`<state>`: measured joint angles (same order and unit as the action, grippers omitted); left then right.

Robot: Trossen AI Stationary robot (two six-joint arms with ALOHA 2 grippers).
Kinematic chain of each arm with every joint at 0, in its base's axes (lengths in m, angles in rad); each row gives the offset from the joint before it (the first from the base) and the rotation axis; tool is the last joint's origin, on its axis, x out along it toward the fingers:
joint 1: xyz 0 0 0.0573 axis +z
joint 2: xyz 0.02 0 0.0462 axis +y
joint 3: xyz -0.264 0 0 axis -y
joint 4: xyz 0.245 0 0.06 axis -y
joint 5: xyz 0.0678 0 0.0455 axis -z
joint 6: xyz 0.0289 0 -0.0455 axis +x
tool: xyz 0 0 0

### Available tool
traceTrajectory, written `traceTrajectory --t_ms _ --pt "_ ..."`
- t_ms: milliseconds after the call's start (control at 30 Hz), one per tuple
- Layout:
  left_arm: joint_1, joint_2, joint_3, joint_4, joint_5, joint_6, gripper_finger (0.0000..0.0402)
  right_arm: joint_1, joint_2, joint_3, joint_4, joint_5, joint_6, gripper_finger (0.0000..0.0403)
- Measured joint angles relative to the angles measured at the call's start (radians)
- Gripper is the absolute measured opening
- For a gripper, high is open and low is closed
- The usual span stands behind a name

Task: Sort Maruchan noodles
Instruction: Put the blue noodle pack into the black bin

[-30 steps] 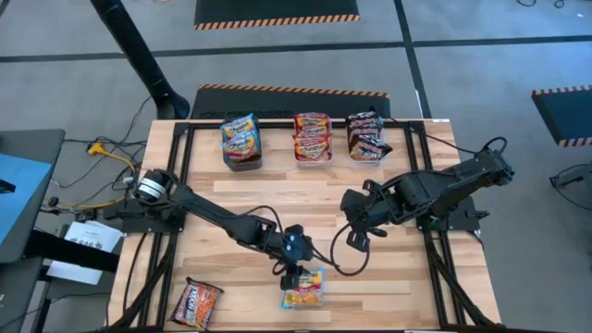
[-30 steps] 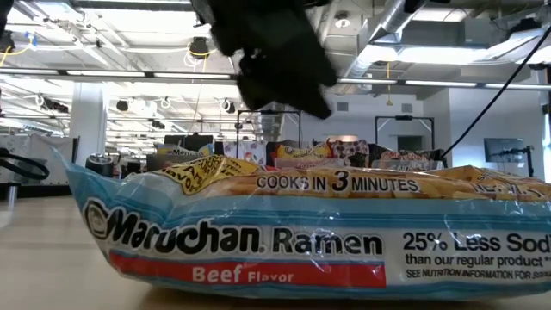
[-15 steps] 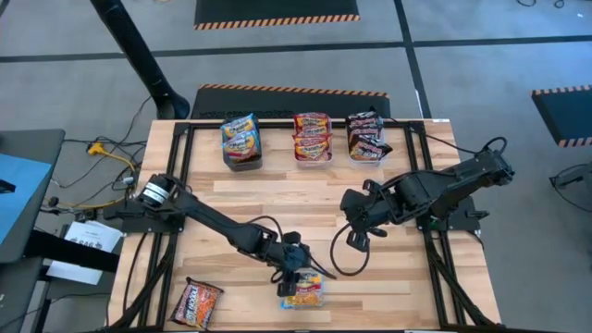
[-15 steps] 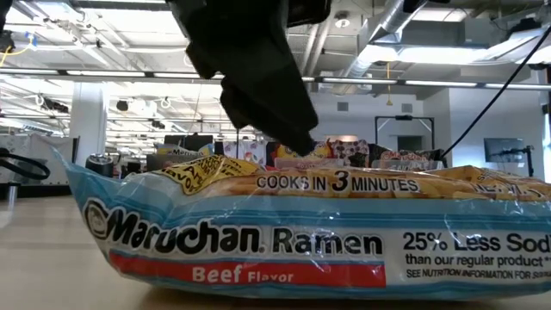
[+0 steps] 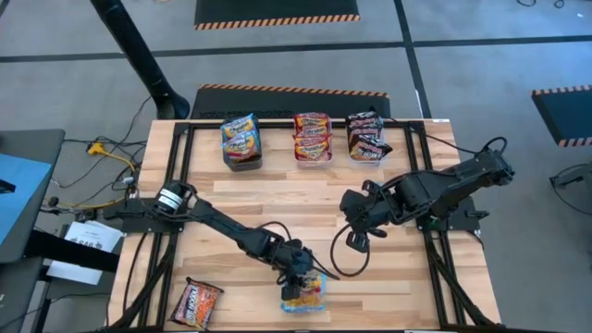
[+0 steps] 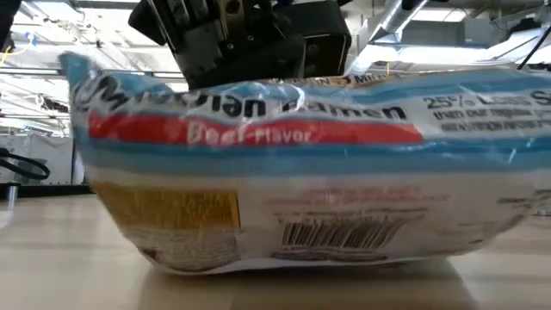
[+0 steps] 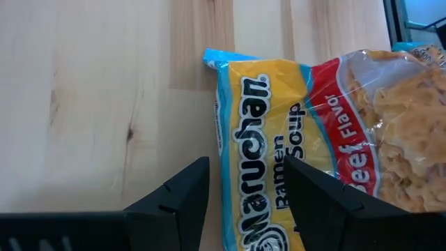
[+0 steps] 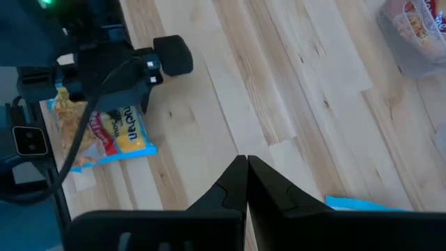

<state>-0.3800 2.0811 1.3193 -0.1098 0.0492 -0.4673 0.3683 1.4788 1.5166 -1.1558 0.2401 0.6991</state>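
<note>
A wooden table point(image 5: 305, 199) is seen from above, with two dark robot arms reaching over it. The left gripper point(image 5: 298, 280) sits near the table's front edge, directly over a light blue and yellow Maruchan packet point(image 5: 305, 294). Its wrist camera shows the two fingers point(image 7: 178, 199) spread apart, straddling one edge of the packet, with wrapper between them but no visible pinch yet. From table height the packet stands tilted up on edge, its underside and barcode facing the camera, and the gripper's dark body behind its upper edge (whether the fingers grip it cannot be told from there).

A red and orange packet point(image 5: 196, 302) lies near the front left corner. Along the back edge sit three bins of sorted packets: blue and yellow point(image 5: 241, 141), red and orange point(image 5: 313, 137), black and red point(image 5: 366, 136). The right gripper point(image 5: 356, 234) waits over the middle of the table, toward the right, its fingers pressed together and holding nothing.

The likely risk is a weak hold. The fingers appear to have only the packet's thin edge, so closing there might catch loose wrapper alone, and the slick plastic could slip out during the lift. The tilted packet might also flop flat or slide toward the front edge if nudged.
</note>
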Motion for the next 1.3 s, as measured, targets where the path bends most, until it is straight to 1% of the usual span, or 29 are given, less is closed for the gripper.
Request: traceTrajectory --t_ms 100,200,333,500,567,767,967,1167,1300 --pt "0.005 0.000 0.000 -0.015 0.001 -0.009 0.0165 0.000 0.000 0.000 0.000 0.000 -0.001 0.0032" --pt "0.005 0.000 0.000 -0.031 0.000 -0.020 0.0146 0.000 0.000 0.000 0.001 0.000 -0.003 0.0032" --pt "0.004 0.000 0.000 -0.033 0.001 -0.022 0.0100 0.000 0.000 0.000 0.001 0.005 -0.003 0.0032" --pt "0.004 0.000 -0.001 -0.033 0.002 -0.017 0.0027 0.000 0.000 0.000 0.001 0.026 -0.005 0.0032" --pt "0.004 -0.001 -0.001 -0.035 0.001 -0.016 0.0008 0.000 0.000 0.000 0.003 0.028 -0.024 0.0032" --pt "0.004 -0.018 -0.002 -0.054 -0.006 0.007 0.0002 -0.011 0.000 0.000 0.005 0.029 -0.044 0.0032" --pt "0.005 -0.092 -0.003 -0.147 -0.067 0.043 0.0000 -0.011 0.000 0.000 0.005 0.039 -0.056 0.0032" --pt "0.005 -0.165 -0.003 -0.222 -0.142 0.066 0.0001 -0.011 0.000 0.000 0.005 0.076 -0.056 0.0032" --pt "0.007 -0.213 -0.003 -0.304 -0.228 0.082 0.0001 -0.011 0.000 0.000 0.005 0.077 -0.056 0.0032"
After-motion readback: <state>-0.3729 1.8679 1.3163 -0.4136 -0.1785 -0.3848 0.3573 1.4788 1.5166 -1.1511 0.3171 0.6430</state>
